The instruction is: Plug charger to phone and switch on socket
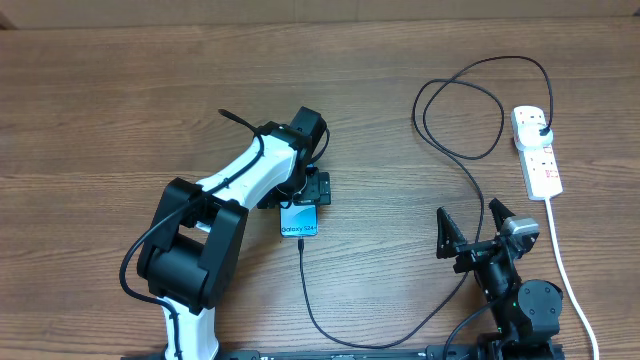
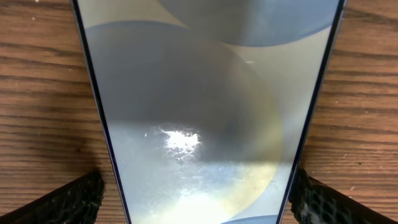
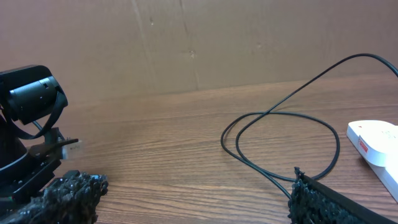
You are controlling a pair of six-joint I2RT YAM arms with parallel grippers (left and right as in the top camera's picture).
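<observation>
Two robot arms at a wooden table (image 1: 100,100), both claws spread wide and holding nothing.

Overhead: the phone (image 1: 298,222) lies mid-table, the left gripper (image 1: 303,195) hanging over its upper end. The charger (image 1: 303,280) meets the phone's lower edge, then loops right to the socket (image 1: 537,150), far right of the phone. The right gripper (image 1: 470,225) stands well right of the phone, bare wood between. Left wrist: the phone fills the view, fingers (image 2: 68,199) outside its long edges. Right wrist: spread fingers (image 3: 62,196), cable loop and socket end beyond on open wood.
</observation>
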